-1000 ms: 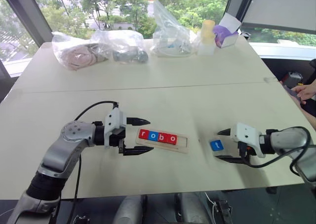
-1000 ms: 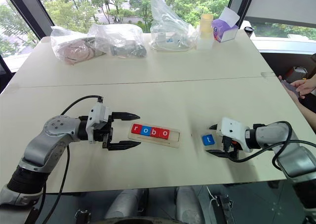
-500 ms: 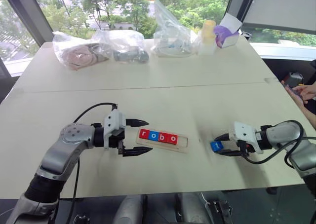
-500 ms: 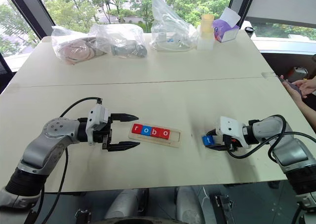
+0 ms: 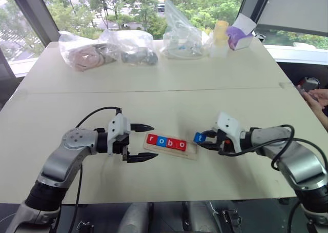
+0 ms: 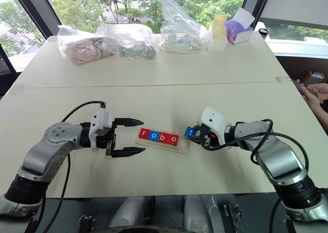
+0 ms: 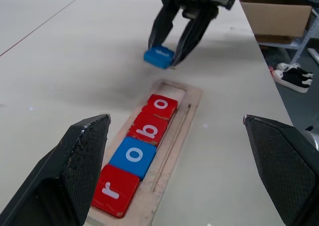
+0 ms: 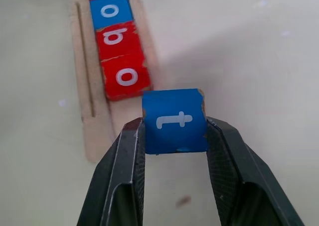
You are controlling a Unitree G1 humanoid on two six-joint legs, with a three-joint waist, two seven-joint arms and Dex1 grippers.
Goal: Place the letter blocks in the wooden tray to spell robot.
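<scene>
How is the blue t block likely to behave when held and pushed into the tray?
The t block looks like stiff painted wood with flat faces, so it should neither bend nor roll. The right end effector pinches two flat sides, so it probably holds steady. Its chipped corner suggests that the paint scuffs easily.

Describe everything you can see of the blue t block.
The blue t block is a flat square tile, painted blue with a white lowercase t on top, one corner chipped to bare wood. The right gripper's fingers clamp its two sides. It is level just off the wooden tray's empty end, apart from the red o.
</scene>
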